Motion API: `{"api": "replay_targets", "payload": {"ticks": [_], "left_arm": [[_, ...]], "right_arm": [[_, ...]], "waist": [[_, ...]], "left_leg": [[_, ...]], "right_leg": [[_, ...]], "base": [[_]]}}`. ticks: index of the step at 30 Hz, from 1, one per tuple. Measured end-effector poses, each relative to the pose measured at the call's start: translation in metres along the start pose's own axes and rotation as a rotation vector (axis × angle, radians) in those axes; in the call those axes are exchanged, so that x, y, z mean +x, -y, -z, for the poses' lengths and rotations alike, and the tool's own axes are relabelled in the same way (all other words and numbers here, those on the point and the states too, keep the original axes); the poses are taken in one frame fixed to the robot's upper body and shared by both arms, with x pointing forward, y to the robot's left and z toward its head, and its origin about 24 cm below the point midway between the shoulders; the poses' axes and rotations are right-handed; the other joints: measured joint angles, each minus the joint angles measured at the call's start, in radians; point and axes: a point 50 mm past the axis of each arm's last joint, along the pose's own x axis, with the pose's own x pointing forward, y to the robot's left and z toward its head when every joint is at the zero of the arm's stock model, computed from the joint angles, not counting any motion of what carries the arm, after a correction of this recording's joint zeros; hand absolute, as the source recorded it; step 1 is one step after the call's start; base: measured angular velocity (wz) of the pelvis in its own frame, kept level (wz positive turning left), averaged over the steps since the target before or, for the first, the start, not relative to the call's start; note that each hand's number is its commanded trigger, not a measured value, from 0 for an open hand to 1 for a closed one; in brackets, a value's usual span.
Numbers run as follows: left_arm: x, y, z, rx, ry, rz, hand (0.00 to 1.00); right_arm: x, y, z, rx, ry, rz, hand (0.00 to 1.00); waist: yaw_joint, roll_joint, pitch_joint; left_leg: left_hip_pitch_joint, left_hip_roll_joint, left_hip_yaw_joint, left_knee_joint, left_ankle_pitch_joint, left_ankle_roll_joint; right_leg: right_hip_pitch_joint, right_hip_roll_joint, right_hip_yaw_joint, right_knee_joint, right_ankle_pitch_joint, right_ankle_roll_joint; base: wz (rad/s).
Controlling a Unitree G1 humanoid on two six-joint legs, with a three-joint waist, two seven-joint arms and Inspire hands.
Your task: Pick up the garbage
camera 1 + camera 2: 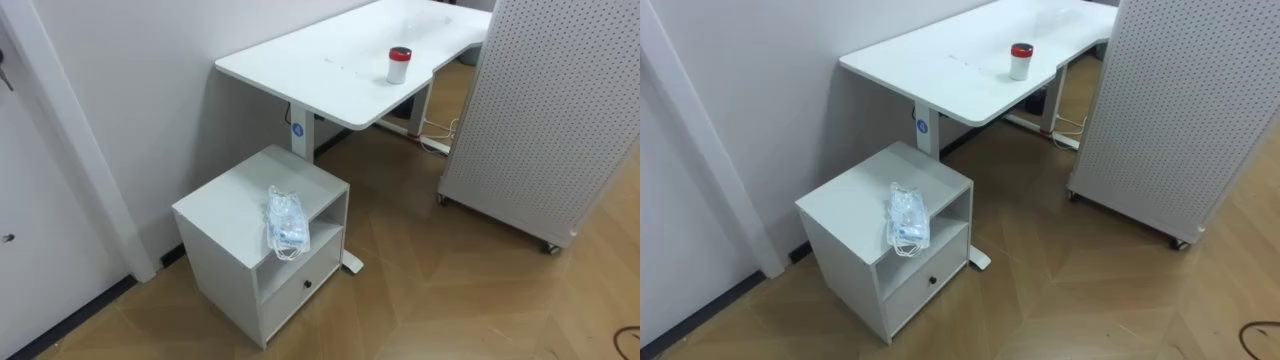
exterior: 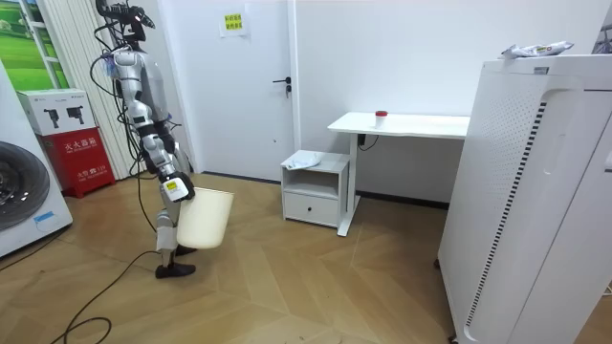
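Bag, lower centre, overhanging cabinet edge: your careless reach could knock it off; right hand seemingly carries bin, fingers shut.

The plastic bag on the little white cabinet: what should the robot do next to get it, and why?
Probably step forward toward the cabinet. The plastic bag lies on its top at the front edge, but the room view shows the robot standing well short of it, carrying a pale bin. The bag looks out of reach from there.
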Motion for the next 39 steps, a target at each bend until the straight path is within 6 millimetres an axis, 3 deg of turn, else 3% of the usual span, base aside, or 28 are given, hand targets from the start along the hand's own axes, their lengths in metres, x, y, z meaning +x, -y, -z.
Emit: {"api": "replay_targets", "payload": {"ticks": [3,10,26,29,31,34,36,38,39], "left_arm": [[-0.001,0.0,0.004,0.001,-0.009,0.002,0.0],[-0.001,0.003,0.008,0.02,-0.024,0.01,0.0],[-0.002,0.003,0.019,0.046,-0.076,0.016,0.0],[-0.001,0.0,0.015,0.067,-0.065,0.014,0.0],[-0.001,-0.002,0.015,0.071,-0.066,0.016,0.0],[-0.001,-0.004,0.015,0.072,-0.067,0.015,0.0],[-0.001,-0.003,0.016,0.073,-0.075,0.021,0.0],[-0.002,-0.003,0.02,0.073,-0.099,0.023,0.0],[-0.002,-0.003,0.024,0.074,-0.112,0.024,0.0]], "right_arm": [[0.0,0.0,0.0,0.0,-0.001,0.0,1.0],[0.0,0.0,0.002,0.001,-0.009,0.002,1.0],[0.0,0.0,0.004,0.015,-0.013,-0.009,1.0],[-0.001,0.002,0.003,0.025,-0.009,-0.008,1.0],[-0.001,0.003,0.003,0.027,-0.008,-0.009,1.0],[-0.001,0.003,0.002,0.026,-0.003,-0.011,1.0],[-0.001,0.004,0.002,0.033,-0.004,-0.008,1.0],[-0.001,0.004,0.004,0.042,-0.008,-0.005,1.0],[-0.001,0.004,0.002,0.043,-0.001,-0.004,1.0]], "waist": [[-0.001,0.0,0.003],[0.0,-0.001,-0.0002],[-0.002,-0.018,0.0016],[-0.002,-0.017,0.0078],[-0.001,-0.013,0.0112],[0.001,-0.013,0.0075],[-0.003,-0.011,0.0049],[-0.003,-0.015,0.0058],[-0.002,-0.026,0.008]], "left_leg": [[0.0,0.0,-0.001,0.001,0.0,0.0],[0.001,0.0,-0.001,0.0,0.0,0.0],[-0.029,0.002,-0.011,0.033,-0.005,-0.001],[-0.067,0.013,-0.024,0.127,-0.048,-0.004],[-0.093,0.027,-0.028,0.206,-0.087,-0.01],[-0.116,0.042,-0.016,0.284,-0.116,-0.019],[-0.121,0.047,-0.001,0.309,-0.117,-0.022],[-0.156,0.049,0.012,0.377,-0.097,-0.049],[-0.215,0.046,0.019,0.471,-0.073,-0.057]], "right_leg": [[0.0,0.0,0.0,0.0,0.0,0.0],[-0.001,0.001,0.0,0.0,0.0,0.0],[-0.005,0.001,-0.01,0.007,-0.004,-0.002],[-0.015,0.005,-0.019,0.053,-0.036,-0.006],[-0.031,0.008,-0.03,0.123,-0.081,-0.009],[-0.049,0.01,-0.035,0.181,-0.134,-0.013],[-0.049,0.011,-0.035,0.195,-0.149,-0.02],[-0.046,0.004,-0.037,0.196,-0.152,-0.026],[-0.033,-0.005,-0.013,0.195,-0.155,-0.03]], "base": [[0.0],[0.0],[0.02],[0.11],[0.1],[0.14],[0.2],[0.13],[0.09]]}}
